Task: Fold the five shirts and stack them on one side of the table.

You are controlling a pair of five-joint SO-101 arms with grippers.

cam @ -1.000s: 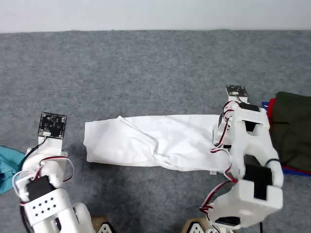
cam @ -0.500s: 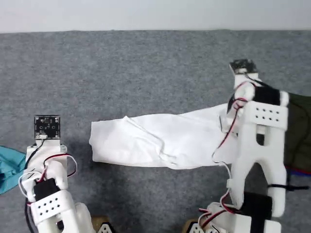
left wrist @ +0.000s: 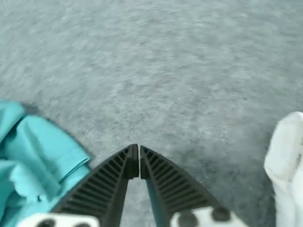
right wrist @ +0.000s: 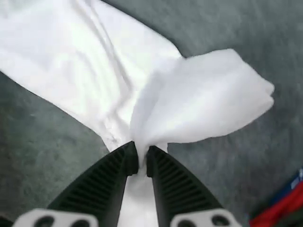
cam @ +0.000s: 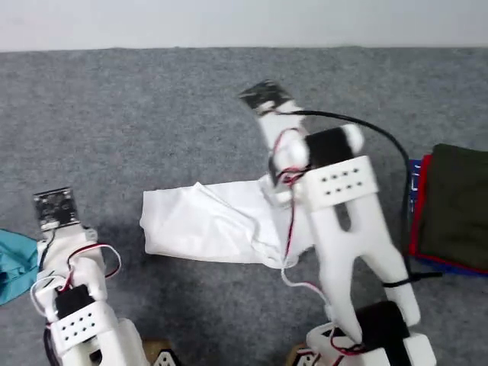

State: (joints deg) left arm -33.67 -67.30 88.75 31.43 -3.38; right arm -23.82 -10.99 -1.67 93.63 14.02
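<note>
Step in hand: folding the white shirt (cam: pixel 206 225), lying on the table (cam: pixel 152 107). Right hand (right wrist: pixel 141 160) grasps its lifted end above the shirt's middle; left hand (left wrist: pixel 138 158) clenched, empty, beside the shirt. Next move: lay that end squarely across

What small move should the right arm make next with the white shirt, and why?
The right gripper is shut on one end of the white shirt, lifted over the rest; so probably carry that end to the other end and lower it.
</note>
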